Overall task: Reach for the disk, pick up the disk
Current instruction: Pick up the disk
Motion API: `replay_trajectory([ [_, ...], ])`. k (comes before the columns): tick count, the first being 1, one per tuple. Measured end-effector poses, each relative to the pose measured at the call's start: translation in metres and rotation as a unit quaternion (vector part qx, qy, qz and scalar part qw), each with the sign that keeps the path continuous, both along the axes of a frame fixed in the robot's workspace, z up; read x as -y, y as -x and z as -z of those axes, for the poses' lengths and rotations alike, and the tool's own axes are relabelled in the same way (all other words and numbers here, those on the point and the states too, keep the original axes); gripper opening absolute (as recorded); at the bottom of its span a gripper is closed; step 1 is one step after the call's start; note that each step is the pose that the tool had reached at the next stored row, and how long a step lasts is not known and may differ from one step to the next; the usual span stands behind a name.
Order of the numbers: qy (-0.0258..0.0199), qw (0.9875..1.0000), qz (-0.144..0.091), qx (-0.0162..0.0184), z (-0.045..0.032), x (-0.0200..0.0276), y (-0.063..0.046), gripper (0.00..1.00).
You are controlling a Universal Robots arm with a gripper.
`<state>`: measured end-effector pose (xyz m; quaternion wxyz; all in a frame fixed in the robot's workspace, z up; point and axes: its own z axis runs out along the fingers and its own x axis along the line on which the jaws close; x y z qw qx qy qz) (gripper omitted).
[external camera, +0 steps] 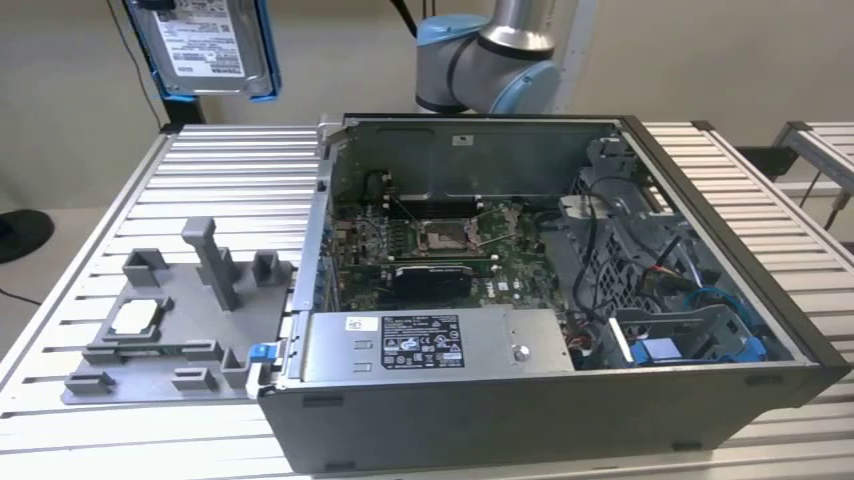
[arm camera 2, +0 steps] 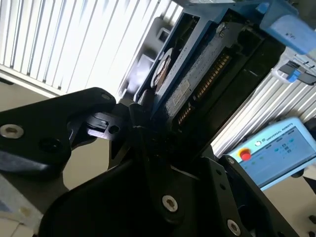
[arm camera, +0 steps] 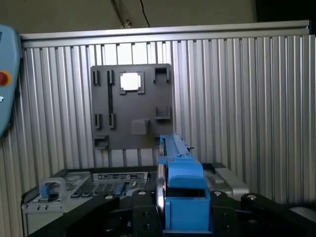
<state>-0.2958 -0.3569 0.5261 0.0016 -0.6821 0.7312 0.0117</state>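
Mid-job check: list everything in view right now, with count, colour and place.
disk: one, silver with white label and blue bracket, held high above the table at the exterior view's upper left
computer case: one, dark grey, open, on the table
blue caddy: one, inside the case
fixture tray: one, grey, on the table at the exterior view's left of the case
chip: one, silver, square, seated in the fixture tray
table: one, ribbed silver metal
pendant: one, light blue with red button
arm: one, grey and blue, behind the case
gripper: one, black, shut on the disk
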Motion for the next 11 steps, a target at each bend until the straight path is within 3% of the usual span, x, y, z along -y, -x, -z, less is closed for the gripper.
replay_trajectory([
  [11,0.0,1.0,0.0,0.0,0.004,0.0,-0.05,0.0],
])
